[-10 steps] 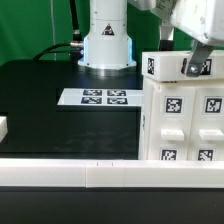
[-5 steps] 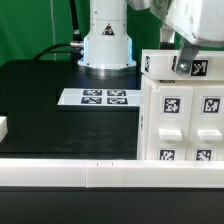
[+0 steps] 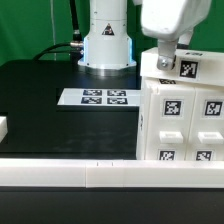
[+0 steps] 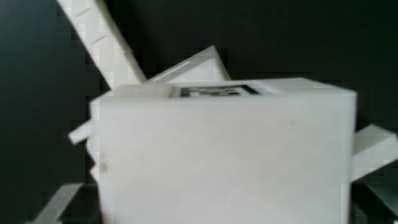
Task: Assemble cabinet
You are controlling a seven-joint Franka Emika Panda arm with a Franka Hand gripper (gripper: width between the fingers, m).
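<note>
Arm now over the cabinet's top

The gripper has turned in place since a moment ago, still directly above the cabinet, which stands on the black desk at the right, beside the marker board. Whether the fingers are open or closed cannot be told.

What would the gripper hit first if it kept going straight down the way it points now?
Probably the cabinet: the gripper points down at its top edge. Whether it already touches is unclear.
</note>
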